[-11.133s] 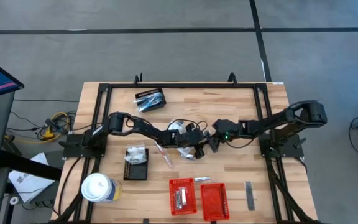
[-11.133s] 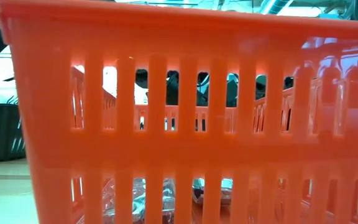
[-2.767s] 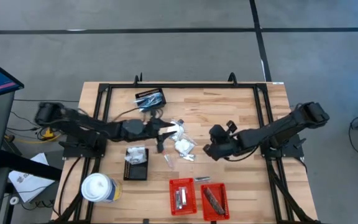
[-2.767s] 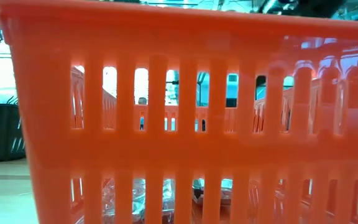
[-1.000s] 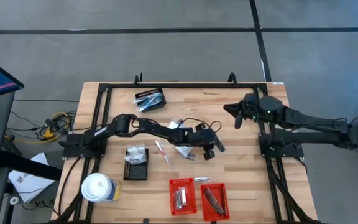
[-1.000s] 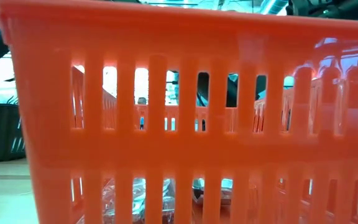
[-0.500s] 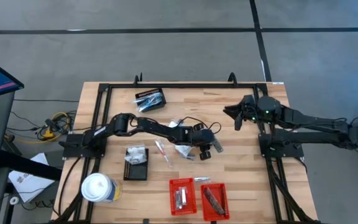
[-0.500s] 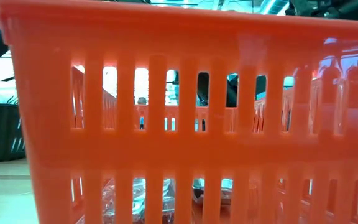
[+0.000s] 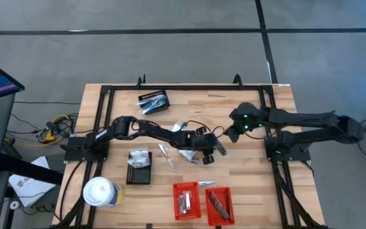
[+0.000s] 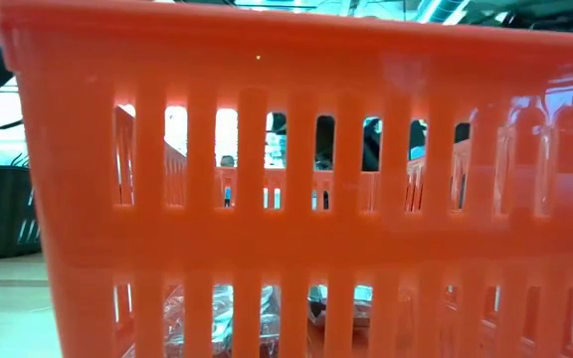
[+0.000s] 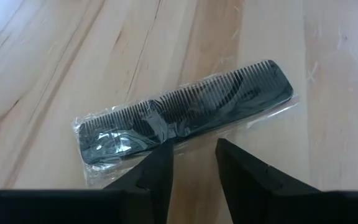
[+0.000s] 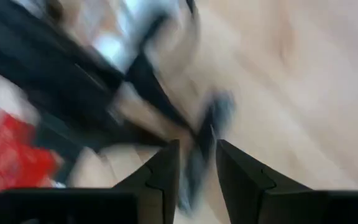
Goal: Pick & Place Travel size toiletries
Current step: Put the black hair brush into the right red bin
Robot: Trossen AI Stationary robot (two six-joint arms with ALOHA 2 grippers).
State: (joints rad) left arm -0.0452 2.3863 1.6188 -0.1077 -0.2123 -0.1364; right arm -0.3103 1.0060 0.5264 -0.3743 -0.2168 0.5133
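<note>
Left gripper [image 11: 191, 163], fingers a little apart and holding nothing, hangs just over a wrapped black comb [image 11: 185, 115] lying flat mid-table. Light, stiff and slick in its film, it looks best pinched across the spine. The overhead view alone shows the right gripper [image 9: 236, 130], jaws slightly parted, empty, nearby.

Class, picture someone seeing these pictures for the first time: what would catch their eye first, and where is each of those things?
In the low view, the slotted wall of a red basket fills nearly the whole picture. From above, two dark arms reach toward the middle of the wooden table, the left tool beside a cluster of small packets. The left wrist view shows a black comb in a clear wrapper just beyond its open fingers.
</note>
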